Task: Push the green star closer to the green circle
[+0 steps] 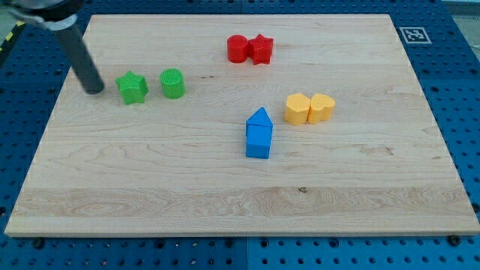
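Note:
The green star (133, 88) lies on the wooden board (150, 180) at the view's upper left. The green circle (172, 83) stands just to its right with a small gap between them. My tip (94, 90) rests on the board a short way left of the green star, not touching it. The dark rod rises from there toward the view's top left corner.
A red circle (238, 48) and a red star (261, 49) touch each other at the view's top centre. Two blue blocks (259, 133) stand together in the middle. Two yellow blocks (309, 109) sit right of centre. The board's left edge is near my tip.

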Motion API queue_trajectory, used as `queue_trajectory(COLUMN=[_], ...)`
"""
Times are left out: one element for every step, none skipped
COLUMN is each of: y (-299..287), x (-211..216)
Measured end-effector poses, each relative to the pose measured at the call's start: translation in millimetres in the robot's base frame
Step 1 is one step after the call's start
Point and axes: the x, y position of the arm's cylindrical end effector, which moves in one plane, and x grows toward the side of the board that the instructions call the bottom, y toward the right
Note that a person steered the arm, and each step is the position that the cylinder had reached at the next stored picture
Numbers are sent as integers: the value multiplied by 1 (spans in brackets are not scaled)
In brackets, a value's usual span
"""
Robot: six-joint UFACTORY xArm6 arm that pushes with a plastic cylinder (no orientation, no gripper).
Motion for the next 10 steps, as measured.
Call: queue_trajectory(y=[32,40,35,26,25,27,36,38,54,59], x=[2,2,15,23,29,29,29,32,36,36])
